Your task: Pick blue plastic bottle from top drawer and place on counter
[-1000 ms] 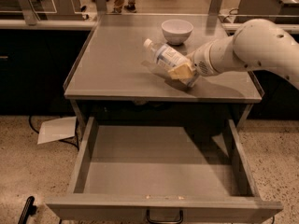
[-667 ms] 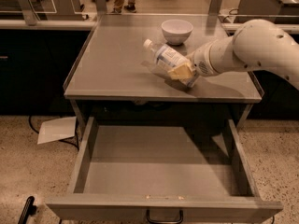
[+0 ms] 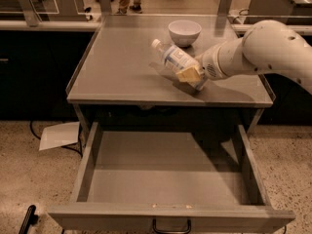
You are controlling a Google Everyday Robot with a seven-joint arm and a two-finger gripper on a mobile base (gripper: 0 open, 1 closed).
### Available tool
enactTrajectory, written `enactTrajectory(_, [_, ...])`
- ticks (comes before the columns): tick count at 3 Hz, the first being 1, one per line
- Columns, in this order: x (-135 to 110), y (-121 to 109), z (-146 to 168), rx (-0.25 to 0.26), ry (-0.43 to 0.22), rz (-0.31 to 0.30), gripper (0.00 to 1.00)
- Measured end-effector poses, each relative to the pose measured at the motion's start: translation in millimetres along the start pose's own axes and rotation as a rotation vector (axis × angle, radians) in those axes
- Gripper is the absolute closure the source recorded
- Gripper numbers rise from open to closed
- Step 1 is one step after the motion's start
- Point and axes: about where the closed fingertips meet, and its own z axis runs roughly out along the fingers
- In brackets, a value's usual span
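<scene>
The blue plastic bottle (image 3: 174,57) is tilted over the counter (image 3: 122,67), white cap up and to the left, its base low near the counter's right half. My gripper (image 3: 191,77) comes in from the right on a white arm and is opening at the bottle's lower end. The bottle's base looks at or just above the counter surface; I cannot tell whether it touches. The top drawer (image 3: 165,179) stands pulled out below the counter, its flat bottom bare, its dark loop handle at the front.
A white bowl (image 3: 184,32) stands at the back of the counter, just behind the bottle. Dark side counters flank the table. A white sheet (image 3: 59,135) lies on the speckled floor at the left. A person's legs show at the far back.
</scene>
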Motion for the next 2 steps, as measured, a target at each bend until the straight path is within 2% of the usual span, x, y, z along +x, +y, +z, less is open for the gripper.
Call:
enactTrajectory(1, [0.0,0.0,0.0,0.000,0.000,0.000,0.11])
enactTrajectory(2, [0.0,0.1,0.1,0.000,0.000,0.000,0.00])
